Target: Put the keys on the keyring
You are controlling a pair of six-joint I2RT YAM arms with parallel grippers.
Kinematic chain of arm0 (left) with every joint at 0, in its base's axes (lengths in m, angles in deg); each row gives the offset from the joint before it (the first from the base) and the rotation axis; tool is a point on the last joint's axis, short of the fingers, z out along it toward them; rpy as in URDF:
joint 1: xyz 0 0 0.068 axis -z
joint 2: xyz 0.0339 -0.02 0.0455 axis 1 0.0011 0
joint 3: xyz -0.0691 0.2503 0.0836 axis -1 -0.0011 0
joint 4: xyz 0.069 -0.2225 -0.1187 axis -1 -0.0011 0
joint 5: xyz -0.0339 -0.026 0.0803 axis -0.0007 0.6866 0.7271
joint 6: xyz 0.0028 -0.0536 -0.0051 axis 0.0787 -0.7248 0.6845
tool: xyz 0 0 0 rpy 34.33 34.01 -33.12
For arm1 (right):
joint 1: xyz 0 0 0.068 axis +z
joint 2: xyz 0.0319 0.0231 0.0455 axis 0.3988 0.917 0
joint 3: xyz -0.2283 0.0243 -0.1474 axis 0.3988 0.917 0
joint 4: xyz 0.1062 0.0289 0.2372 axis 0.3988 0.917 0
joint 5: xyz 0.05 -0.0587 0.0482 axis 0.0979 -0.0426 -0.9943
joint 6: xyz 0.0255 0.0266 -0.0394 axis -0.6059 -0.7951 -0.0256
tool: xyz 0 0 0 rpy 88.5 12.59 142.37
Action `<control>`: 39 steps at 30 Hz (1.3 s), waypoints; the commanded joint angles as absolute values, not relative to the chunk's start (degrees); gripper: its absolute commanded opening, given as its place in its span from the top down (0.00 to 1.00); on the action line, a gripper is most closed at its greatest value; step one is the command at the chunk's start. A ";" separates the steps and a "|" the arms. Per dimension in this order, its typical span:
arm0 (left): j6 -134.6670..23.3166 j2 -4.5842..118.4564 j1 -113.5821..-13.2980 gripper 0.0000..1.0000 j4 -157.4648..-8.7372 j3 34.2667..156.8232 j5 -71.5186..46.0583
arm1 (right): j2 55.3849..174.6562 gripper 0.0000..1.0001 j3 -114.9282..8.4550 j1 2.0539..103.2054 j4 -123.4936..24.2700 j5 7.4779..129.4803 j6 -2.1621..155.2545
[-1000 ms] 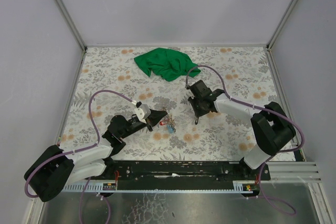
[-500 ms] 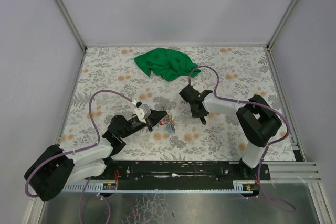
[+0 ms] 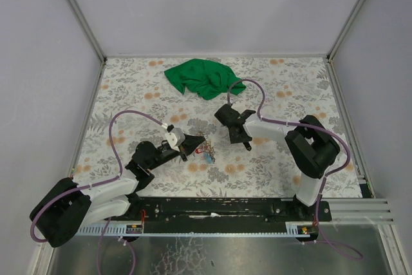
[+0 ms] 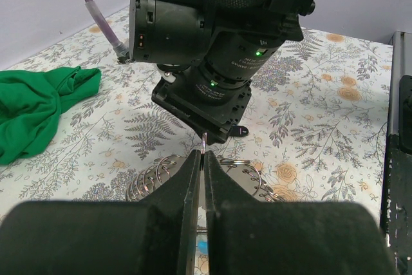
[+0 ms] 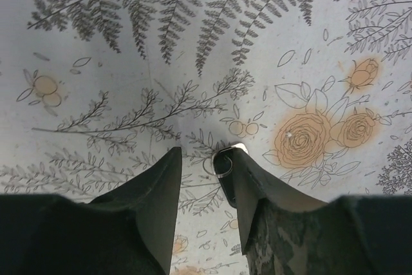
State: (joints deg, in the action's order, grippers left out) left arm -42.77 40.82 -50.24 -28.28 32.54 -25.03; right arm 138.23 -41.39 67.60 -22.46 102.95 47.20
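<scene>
I am seeing grey ferns and orange roses patterning the white table [image 3: 129, 94], a cloth [image 3: 205, 78] showing green, and my left tool [image 4: 201, 159] and right tool [image 5: 206, 159] showing black.

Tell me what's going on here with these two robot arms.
The left gripper is clamped shut on a thin metal tip, right by the keyring and the red and blue tagged keys. Whether that tip is a key or the ring, I can't tell. The right gripper points down just beyond them, jaws apart, with a small metal loop beside one finger. A green cloth lies farther back.
</scene>
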 commanded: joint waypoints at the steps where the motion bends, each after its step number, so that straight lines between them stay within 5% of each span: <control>1: -42.66 40.33 -50.49 1.00 -24.98 33.22 -25.13 | 133.13 0.53 -42.37 68.33 -23.97 99.18 50.00; 13: -42.76 40.15 -50.54 1.00 -24.98 33.13 -25.44 | 120.20 0.27 -27.83 60.12 -32.86 84.26 53.92; 39: -42.95 40.38 -50.55 1.00 -24.64 33.14 -25.81 | 124.15 0.25 -24.08 63.31 -41.20 74.68 51.65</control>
State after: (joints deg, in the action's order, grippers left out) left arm -42.82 40.82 -50.24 -28.30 32.54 -25.05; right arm 121.58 -21.39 60.80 -40.34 76.81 52.60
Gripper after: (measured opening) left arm 0.009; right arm 0.743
